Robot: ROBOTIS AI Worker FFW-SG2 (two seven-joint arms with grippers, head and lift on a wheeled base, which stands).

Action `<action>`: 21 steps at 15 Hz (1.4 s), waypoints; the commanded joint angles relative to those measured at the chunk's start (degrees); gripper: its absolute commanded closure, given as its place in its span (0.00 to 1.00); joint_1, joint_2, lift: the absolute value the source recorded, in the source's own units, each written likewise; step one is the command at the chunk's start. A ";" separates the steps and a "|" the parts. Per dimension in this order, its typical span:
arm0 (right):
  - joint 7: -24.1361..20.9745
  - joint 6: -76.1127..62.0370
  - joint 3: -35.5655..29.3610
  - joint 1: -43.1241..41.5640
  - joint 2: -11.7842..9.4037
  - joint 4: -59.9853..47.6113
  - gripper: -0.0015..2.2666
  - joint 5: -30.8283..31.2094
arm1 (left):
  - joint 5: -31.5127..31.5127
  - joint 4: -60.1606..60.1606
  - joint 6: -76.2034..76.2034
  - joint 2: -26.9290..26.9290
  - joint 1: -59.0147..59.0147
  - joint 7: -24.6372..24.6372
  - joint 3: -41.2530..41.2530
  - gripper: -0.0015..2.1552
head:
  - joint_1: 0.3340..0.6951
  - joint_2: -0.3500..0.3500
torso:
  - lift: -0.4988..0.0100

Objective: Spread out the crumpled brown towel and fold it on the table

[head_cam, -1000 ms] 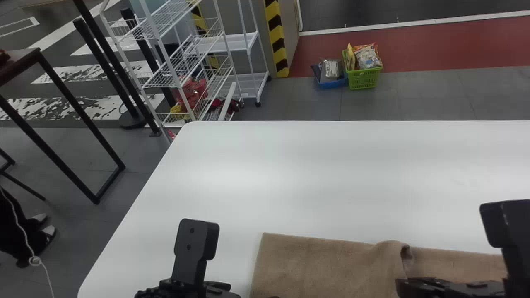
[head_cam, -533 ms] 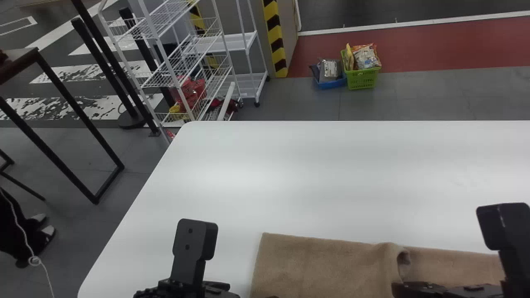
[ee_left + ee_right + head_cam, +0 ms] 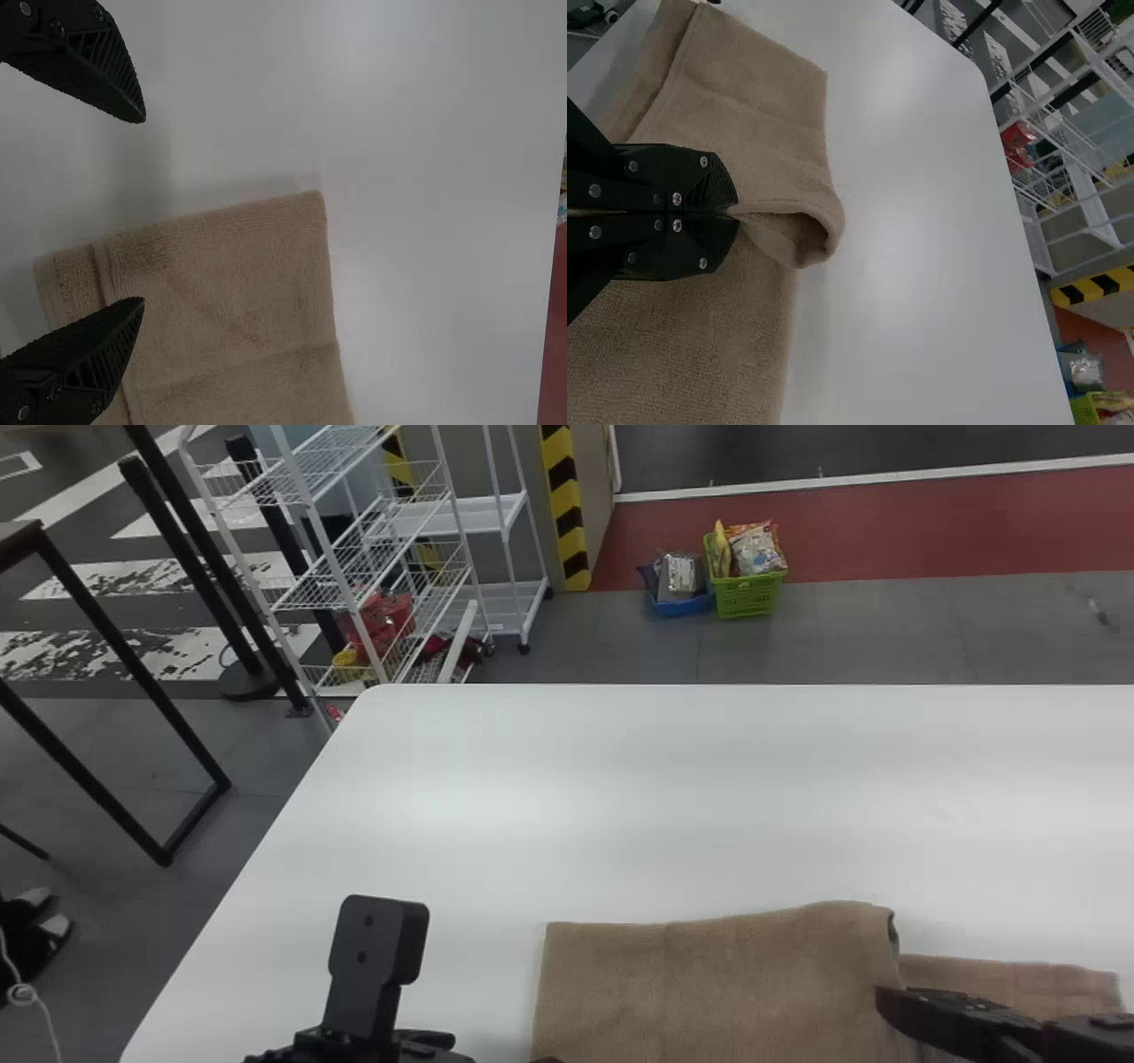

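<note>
One white surface [image 3: 620,797] is spanning the centre and lower part of the frame and is carrying the work. The brown towel [image 3: 709,992] is lying along the bottom of the frame, from the centre to the lower right. Its upper layer [image 3: 753,88] is covering the lower centre portion, while a lower strip [image 3: 1019,985] is extending toward the lower right. The step in hand appears to be folding: the towel is looking largely spread, but its layers are needing alignment.

The right gripper [image 3: 735,212], at the lower right of the frame, is clamping the end of the upper layer between its closed fingers. The left gripper [image 3: 144,211], at the lower left, is standing open with nothing between its fingers, one finger being over the towel and the other over the bare surface.

For a clean fold, the right gripper should be keeping the pinched end low and taut, and should be opening only when the cloth is resting flat. The left gripper should be steadying the opposite end without dragging it.

The raised curl [image 3: 819,235] beside the right gripper is forming a small hollow. It should be pressed down before release; otherwise it is likely to be setting as a crease and pulling the edges out of line.
</note>
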 commanded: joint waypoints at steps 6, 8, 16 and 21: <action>3.61 0.29 -13.93 5.59 0.14 -3.19 0.73 -7.04 | 0.07 -0.28 0.60 -0.08 -0.44 0.00 -0.21 0.04 | 1.00 0.70 | 0.73; 4.67 0.29 -16.03 5.42 0.14 -2.93 0.73 -6.78 | 0.07 -0.28 0.60 -0.08 -0.53 0.00 -0.39 0.04 | 1.00 0.65 | 0.73; 10.29 0.29 -28.87 5.07 0.14 -5.39 0.73 -15.92 | 0.07 -0.45 0.60 -0.08 -0.53 0.52 -0.21 0.04 | 1.00 0.53 | 0.73; 11.43 0.29 -31.77 4.28 0.14 -3.72 0.73 -14.25 | 1.03 -1.77 0.60 -0.17 -0.53 0.52 0.05 0.04 | 1.00 0.45 | 0.73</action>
